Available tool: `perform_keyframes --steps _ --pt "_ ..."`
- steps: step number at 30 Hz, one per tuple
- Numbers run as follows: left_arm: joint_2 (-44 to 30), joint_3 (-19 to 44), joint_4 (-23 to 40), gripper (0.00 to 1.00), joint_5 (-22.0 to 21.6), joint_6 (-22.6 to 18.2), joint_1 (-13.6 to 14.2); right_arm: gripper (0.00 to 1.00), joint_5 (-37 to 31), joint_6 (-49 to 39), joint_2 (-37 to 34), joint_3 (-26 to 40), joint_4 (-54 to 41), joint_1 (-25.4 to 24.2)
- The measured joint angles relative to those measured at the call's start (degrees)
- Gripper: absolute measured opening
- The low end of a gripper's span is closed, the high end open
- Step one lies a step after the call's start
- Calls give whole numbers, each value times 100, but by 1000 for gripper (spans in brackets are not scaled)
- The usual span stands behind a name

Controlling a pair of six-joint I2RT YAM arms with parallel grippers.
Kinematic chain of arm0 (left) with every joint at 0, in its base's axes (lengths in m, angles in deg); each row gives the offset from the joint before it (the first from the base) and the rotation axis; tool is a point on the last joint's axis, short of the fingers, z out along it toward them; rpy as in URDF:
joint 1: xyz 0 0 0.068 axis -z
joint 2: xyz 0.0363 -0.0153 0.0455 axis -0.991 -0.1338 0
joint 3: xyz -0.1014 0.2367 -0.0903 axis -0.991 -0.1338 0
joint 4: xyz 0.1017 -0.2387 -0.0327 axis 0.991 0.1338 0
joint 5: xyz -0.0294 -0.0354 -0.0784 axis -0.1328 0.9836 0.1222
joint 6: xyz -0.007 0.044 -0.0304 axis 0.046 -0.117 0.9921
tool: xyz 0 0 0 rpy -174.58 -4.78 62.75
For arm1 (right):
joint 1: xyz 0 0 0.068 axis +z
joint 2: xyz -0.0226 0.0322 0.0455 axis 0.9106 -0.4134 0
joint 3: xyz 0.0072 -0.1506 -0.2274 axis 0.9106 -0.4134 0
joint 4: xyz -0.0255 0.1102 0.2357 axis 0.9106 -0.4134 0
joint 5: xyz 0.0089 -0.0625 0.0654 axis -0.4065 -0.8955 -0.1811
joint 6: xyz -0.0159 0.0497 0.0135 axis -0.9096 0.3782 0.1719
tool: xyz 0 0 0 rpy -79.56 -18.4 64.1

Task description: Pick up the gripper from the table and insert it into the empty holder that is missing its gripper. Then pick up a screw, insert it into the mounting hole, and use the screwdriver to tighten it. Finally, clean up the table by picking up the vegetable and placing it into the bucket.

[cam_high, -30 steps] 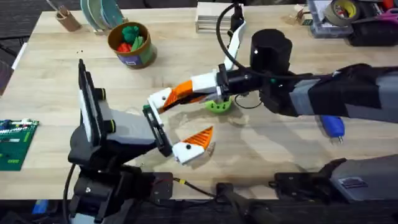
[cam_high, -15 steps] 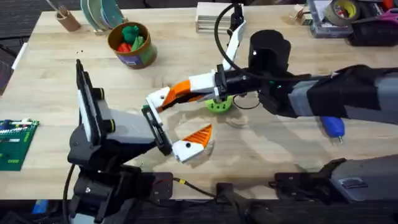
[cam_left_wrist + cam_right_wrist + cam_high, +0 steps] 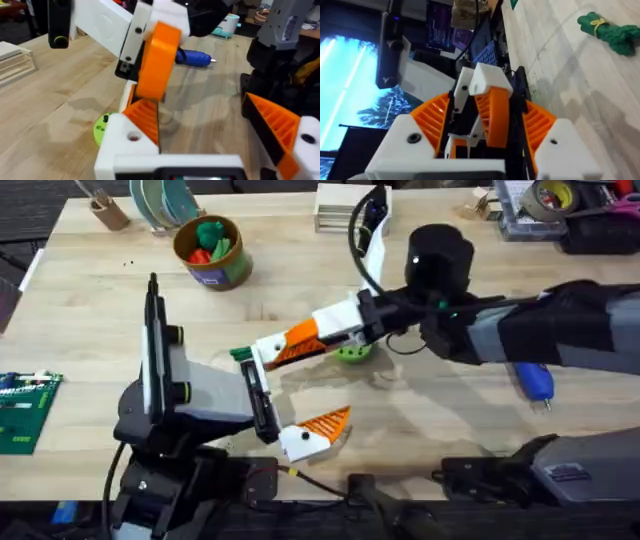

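The right gripper (image 3: 268,352), with white fingers and orange ribbed pads, is open around the small orange ribbed wedge gripper (image 3: 492,117) above the light wooden butcher-block table (image 3: 450,420). The left gripper (image 3: 290,395) stands wide open and empty around it.

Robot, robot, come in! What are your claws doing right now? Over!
Right gripper open around the orange gripper, at the left gripper, fingers open. Vegetable on the table; screwdriver idle. Green ring below the right gripper.
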Motion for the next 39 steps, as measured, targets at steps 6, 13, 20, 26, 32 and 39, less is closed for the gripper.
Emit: perform_keyframes --steps 6,13,20,26,32,39 --pt "0 0 7 993 80 0 0 884 237 -109 -2 0 -2 -328" --pt "0 0 9 993 85 -2 0 978 -179 -345 0 0 -9 -902" --pt "0 0 8 992 85 -2 0 982 -866 -669 0 0 -9 -1558" --pt "0 0 9 993 85 -2 0 982 -1368 -1028 0 84 -119 -1638" --pt "0 0 9 993 86 -2 0 984 -1869 -1786 194 456 -1825 -1638" --pt "0 0 7 993 85 -2 0 984 -2718 -3217 1188 1061 -4549 -1633"
